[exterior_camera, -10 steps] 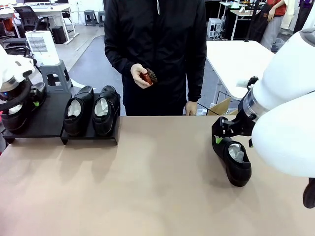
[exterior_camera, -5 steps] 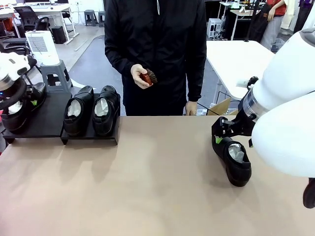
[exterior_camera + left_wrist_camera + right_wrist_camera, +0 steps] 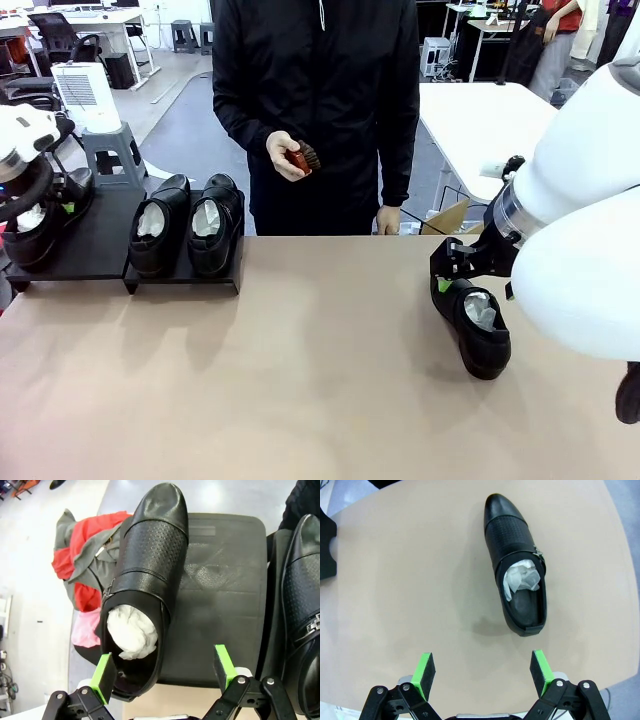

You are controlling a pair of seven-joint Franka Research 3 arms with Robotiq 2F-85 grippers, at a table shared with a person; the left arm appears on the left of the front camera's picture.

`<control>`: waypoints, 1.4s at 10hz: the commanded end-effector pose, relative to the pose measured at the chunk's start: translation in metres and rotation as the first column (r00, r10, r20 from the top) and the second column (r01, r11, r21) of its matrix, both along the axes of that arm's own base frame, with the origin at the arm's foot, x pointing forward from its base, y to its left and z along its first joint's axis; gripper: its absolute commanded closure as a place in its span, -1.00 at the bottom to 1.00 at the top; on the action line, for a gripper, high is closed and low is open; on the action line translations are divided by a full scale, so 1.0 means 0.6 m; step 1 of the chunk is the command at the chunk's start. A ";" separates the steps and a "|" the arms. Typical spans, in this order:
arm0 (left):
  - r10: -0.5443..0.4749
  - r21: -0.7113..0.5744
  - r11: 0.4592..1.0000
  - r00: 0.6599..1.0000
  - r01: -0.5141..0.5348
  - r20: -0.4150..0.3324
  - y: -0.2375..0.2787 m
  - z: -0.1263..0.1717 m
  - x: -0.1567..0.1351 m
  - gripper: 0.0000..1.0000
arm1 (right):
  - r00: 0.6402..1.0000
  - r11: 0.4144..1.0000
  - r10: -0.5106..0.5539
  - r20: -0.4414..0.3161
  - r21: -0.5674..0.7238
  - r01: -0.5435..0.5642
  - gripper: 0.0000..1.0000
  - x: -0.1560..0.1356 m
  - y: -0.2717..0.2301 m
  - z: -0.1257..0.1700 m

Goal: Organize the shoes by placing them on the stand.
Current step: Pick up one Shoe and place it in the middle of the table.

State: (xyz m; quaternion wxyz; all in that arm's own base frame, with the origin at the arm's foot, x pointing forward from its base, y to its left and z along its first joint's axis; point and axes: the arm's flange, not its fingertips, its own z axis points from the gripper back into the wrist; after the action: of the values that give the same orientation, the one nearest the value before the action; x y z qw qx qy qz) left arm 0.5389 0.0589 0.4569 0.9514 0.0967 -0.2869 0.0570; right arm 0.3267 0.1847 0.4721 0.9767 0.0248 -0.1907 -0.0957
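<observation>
Two glossy black shoes (image 3: 158, 225) (image 3: 215, 222) stand side by side on the right part of the low black stand (image 3: 90, 250). A third shoe (image 3: 35, 228) (image 3: 145, 580), stuffed with white paper, rests on the stand's (image 3: 220, 605) left end. My left gripper (image 3: 45, 205) (image 3: 165, 672) hangs open just over that shoe's heel; its left pad is beside the heel. The fourth shoe (image 3: 478, 325) (image 3: 517, 565) lies on the tan table at the right. My right gripper (image 3: 450, 283) (image 3: 482, 672) stands open above and behind this shoe's heel, holding nothing.
A person in black stands at the far side holding a small red-brown brush (image 3: 300, 157). A grey stool (image 3: 115, 150) with a white appliance (image 3: 85, 95) is behind the stand. Red and grey cloth (image 3: 85, 575) lies on the floor beyond the stand. A neighbouring shoe (image 3: 305, 605) is at the left wrist view's right edge.
My left arm has lifted slightly up, away from the shoe at the stand's left end. The right arm and the person have stayed still.
</observation>
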 end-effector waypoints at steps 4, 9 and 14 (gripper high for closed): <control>-0.060 -0.003 0.998 0.998 0.060 0.030 -0.037 0.031 -0.034 -1.00 | 1.000 1.000 0.013 0.009 0.009 -0.013 -1.00 0.004 0.002 -0.001; -0.301 -0.082 0.952 0.952 0.296 -0.052 -0.089 0.137 -0.176 -1.00 | 0.994 0.994 0.093 -0.062 -0.053 -0.096 -1.00 0.013 0.017 -0.027; -0.316 -0.130 0.947 0.931 0.295 -0.185 -0.116 0.119 -0.212 -1.00 | 0.972 0.980 0.161 -0.174 -0.090 -0.179 -1.00 0.050 0.040 -0.118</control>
State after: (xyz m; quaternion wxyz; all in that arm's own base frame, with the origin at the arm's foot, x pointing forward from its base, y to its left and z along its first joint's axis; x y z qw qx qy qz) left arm 0.4130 -0.0084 0.5229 0.9800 0.0120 -0.1797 -0.0845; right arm 0.3451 0.2071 0.3971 0.9947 -0.0092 -0.1004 -0.0195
